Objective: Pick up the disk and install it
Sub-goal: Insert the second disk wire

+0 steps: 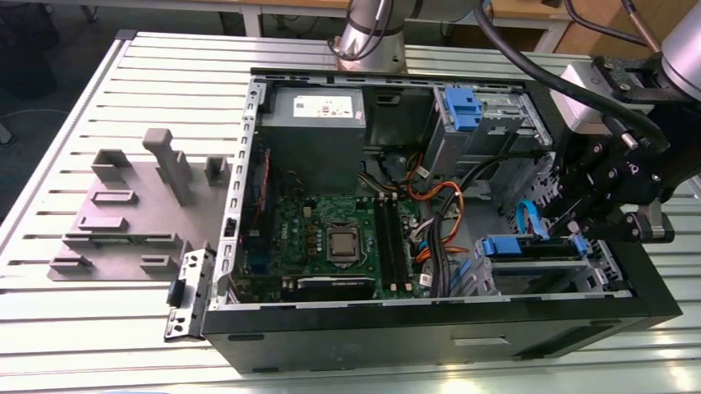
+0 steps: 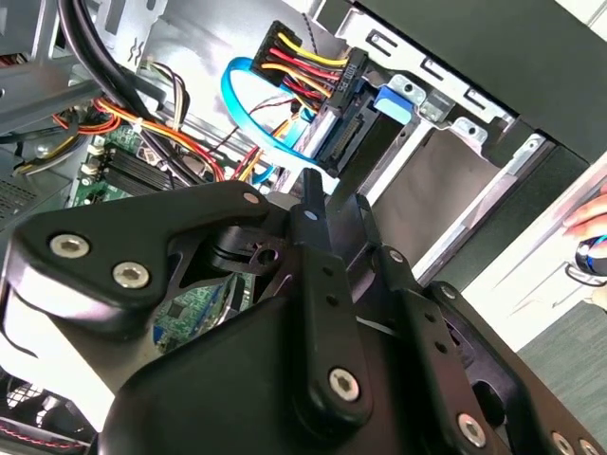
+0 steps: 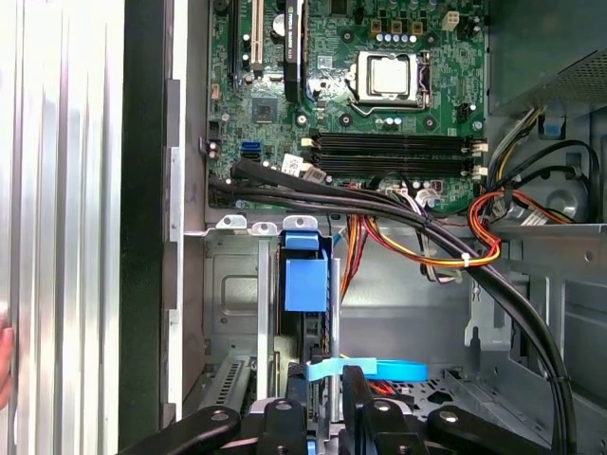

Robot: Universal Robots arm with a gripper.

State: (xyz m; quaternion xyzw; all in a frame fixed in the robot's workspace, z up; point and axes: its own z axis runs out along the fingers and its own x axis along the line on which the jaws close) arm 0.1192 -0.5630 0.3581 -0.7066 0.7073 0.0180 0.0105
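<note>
Disk — around it: grey drive cage; blue cable and black cables close by.
Disk — look: blue-framed, standing on edge.
Gripper: at disk's edge; grip cannot be told.

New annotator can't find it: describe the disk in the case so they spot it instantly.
Start at the open PC case and go to its near corner on the exterior view's right, by the gripper. The disk sits in the low grey cage there, edged in blue. The other blue-clipped cage stands taller, at the case's far side.
</note>
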